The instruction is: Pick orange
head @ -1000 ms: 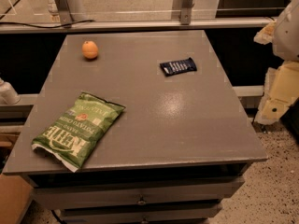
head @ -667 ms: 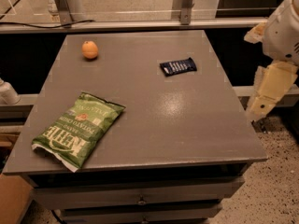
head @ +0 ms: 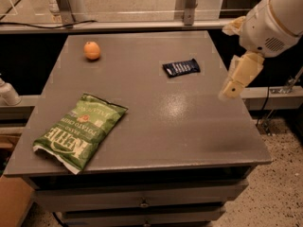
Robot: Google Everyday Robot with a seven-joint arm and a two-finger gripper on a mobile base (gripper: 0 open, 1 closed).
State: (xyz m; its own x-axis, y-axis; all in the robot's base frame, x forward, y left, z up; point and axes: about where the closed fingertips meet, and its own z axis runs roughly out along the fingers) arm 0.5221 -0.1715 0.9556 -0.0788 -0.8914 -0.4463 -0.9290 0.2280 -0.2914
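Note:
The orange is a small round fruit lying at the far left of the grey table top. My gripper hangs from the white arm at the right, above the table's right edge, far to the right of the orange and well apart from it. It holds nothing that I can see.
A green chip bag lies at the front left of the table. A dark blue snack packet lies right of centre at the back, between the orange and my gripper. Metal posts and a rail run behind the table. Speckled floor lies to the right.
The arm has swung in from the right edge of the view towards the table, and the gripper now hangs over the table's right edge. The objects have not moved.

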